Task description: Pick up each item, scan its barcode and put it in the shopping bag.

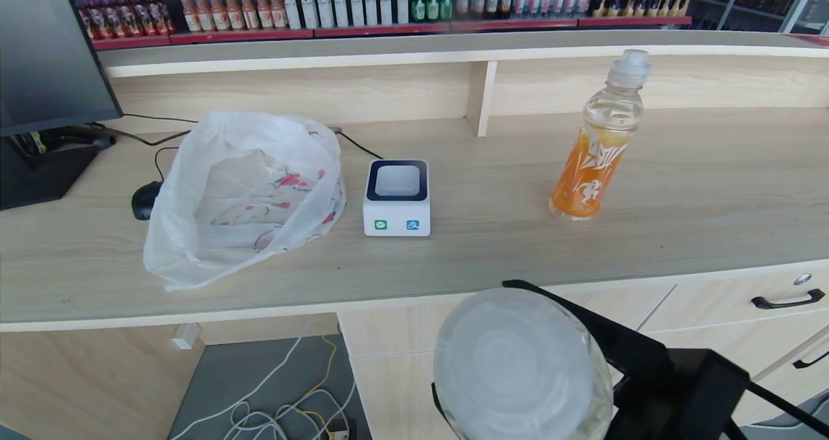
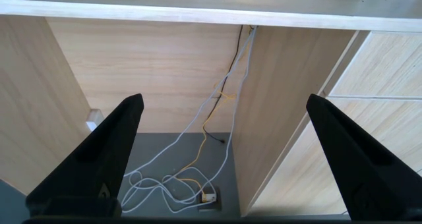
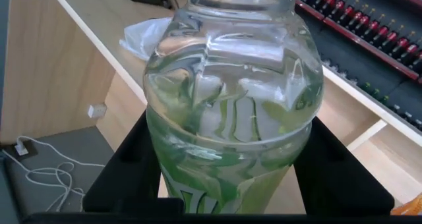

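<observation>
With the right gripper (image 3: 227, 184) pinching the green-labelled bottle (image 1: 521, 365), we hold it in front of the counter, away from the scanner (image 1: 397, 197).

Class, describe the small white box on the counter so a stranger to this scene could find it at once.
Start at the long pale wooden counter and find the crumpled white plastic bag on its left part. Just right of the bag sits the small white box. Only it is a hard cube with a dark blue frame on top.
</observation>
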Robot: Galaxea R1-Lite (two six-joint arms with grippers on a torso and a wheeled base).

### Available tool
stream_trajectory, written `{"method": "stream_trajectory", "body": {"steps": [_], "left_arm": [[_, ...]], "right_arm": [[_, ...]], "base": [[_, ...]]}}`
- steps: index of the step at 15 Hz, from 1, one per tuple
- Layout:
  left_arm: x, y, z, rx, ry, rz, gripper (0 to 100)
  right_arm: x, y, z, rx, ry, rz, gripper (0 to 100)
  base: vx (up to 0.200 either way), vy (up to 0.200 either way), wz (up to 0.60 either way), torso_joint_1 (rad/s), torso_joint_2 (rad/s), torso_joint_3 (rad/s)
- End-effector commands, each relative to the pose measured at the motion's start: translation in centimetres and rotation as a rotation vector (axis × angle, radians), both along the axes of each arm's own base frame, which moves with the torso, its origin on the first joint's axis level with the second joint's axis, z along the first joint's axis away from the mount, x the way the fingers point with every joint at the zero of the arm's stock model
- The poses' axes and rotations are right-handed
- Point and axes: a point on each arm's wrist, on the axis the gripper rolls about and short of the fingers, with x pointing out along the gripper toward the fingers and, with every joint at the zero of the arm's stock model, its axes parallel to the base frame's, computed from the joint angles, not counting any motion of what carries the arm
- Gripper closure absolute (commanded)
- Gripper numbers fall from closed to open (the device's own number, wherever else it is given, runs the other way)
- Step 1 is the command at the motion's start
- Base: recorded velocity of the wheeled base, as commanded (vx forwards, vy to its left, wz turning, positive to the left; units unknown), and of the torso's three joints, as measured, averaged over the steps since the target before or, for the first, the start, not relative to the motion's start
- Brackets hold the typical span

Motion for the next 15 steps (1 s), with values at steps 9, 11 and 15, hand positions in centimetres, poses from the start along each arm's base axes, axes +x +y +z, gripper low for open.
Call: {"method": "stream_trajectory", "body": {"steps": [9, 11, 15], "left_arm": [[0.0, 0.0, 0.0, -0.001, 0.001, 0.0, 0], [0.0, 0.0, 0.0, -0.001, 0.001, 0.0, 0], [0.0, 0.0, 0.0, -0.001, -0.001, 0.0, 0]], "right_arm": [[-0.9, 4.2, 1.3, -0.001, -0.098, 0.104, 100], [-0.9, 4.3, 1.3, -0.053, -0.169, 0.103, 100], [-0.9, 4.4, 1.2, -0.167, -0.259, 0.101, 100]], "base": [[0.0, 0.0, 0.0, 0.0, 0.0, 0.0], [0.0, 0.0, 0.0, 0.0, 0.0, 0.0], [0.0, 0.0, 0.0, 0.0, 0.0, 0.0]]}}
